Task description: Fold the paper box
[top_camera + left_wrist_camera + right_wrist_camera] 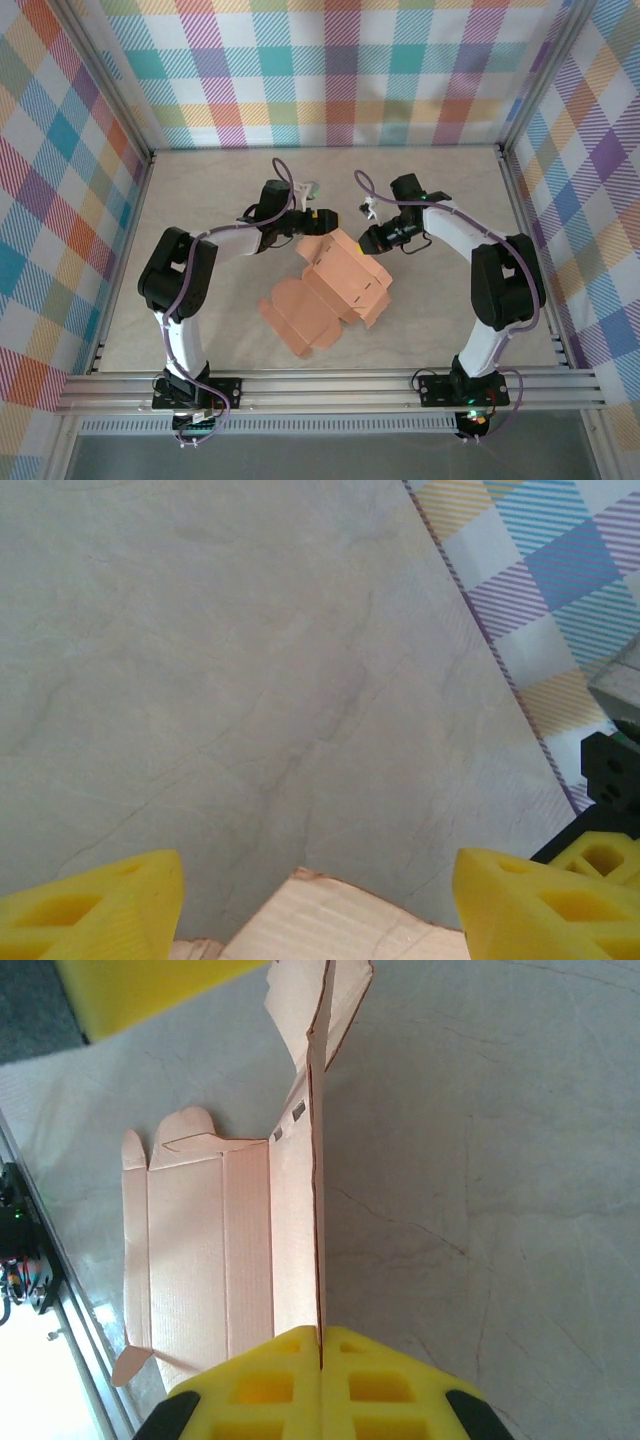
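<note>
Cardboard — ribbed salmon paper box (245, 1250), round-tabbed | right claw (320, 1336) pinching thin edge

Left tool (318, 890), yellow fingers (100, 905) spread wide, paper box (330, 925) edge between them, grey table (250, 680), checked wall (560, 570)

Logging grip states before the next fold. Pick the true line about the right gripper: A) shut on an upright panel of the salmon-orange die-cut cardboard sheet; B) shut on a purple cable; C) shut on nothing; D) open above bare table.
A: in the right wrist view the right gripper pinches the upright edge of the salmon-orange die-cut cardboard sheet.
</note>
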Controlling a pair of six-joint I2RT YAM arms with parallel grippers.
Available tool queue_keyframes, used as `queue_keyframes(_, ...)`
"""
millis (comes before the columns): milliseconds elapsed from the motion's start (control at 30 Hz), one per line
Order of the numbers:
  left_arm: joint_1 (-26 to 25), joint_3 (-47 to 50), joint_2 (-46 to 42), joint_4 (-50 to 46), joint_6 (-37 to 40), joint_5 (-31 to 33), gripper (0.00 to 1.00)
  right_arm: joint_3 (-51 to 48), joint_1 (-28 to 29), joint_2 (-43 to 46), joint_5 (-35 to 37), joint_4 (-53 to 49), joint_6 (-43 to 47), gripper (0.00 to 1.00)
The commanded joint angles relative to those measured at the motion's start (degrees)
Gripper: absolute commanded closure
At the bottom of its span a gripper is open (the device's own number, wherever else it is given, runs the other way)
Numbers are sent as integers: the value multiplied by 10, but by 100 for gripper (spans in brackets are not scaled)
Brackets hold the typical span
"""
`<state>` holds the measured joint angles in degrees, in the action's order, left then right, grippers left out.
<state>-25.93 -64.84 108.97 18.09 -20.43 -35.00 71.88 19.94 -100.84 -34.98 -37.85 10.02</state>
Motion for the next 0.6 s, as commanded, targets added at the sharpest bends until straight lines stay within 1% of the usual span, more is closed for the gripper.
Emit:
queue_keyframes(0, 2, 2, 11, 34, -18, -31, 29, -4, 4, 20, -34, -15, 23, 100)
queue_keyframes(133, 2, -7, 25, 56, -21, -86, 30, 1, 4, 15, -40, -19, 24, 100)
queue_keyframes(200, 1, -6, 27, 69, -22, -110, 32, 3, 4, 12, -38, -20, 24, 100)
queue_keyframes(333, 1, 7, 12, 68, -2, -123, 34, 5, 4, 10, -26, -21, 23, 100)
queue_keyframes(567, 1, 31, -31, 35, 47, -117, 36, 10, 4, 5, -8, -24, 16, 100)
